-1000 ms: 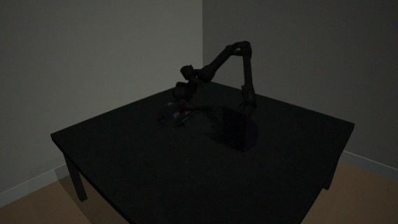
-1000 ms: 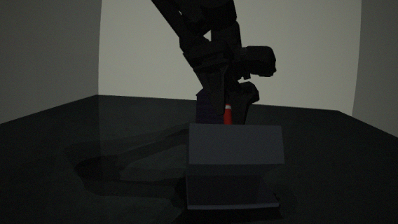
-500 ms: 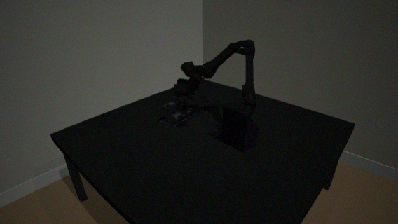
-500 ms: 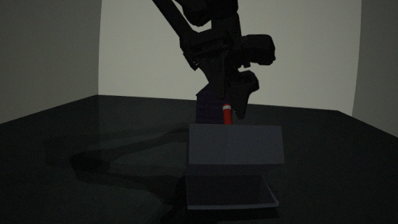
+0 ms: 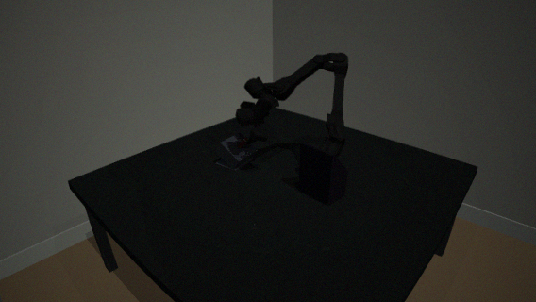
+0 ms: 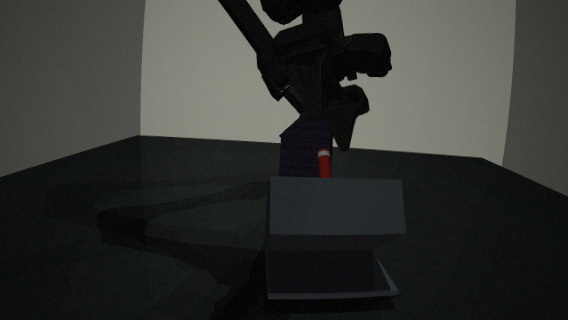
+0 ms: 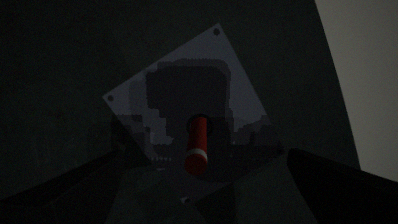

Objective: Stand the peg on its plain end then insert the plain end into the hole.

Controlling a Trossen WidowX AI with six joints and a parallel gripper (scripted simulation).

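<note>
Red, the peg [image 5: 242, 142] [image 6: 325, 165] [image 7: 198, 137] stands in the panel's [image 5: 229, 145] [image 6: 337, 205] [image 7: 245, 95] hole [image 7: 210, 125], beyond the wide-open, empty pincer [image 6: 327, 132] [image 7: 208, 157]. Best back off straight along the peg, fingers spread, brushing nothing. One peg, one panel, one hole, one pincer, one worktop [image 5: 212, 226] [image 6: 475, 240] [image 7: 50, 60].

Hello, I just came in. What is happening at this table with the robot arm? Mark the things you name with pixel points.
The robot arm has its gripper [image 6: 325, 132] [image 7: 208, 157] open above a sloped panel [image 6: 337, 206] [image 7: 245, 95], with nothing between its fingers. A red peg [image 5: 242, 142] [image 6: 325, 166] [image 7: 198, 135] with a white band stands in the panel's hole, banded end outward. So the peg is let go; whether it reaches the bottom of the hole, I cannot tell. Moving the gripper fully away seems to be what remains.
</note>
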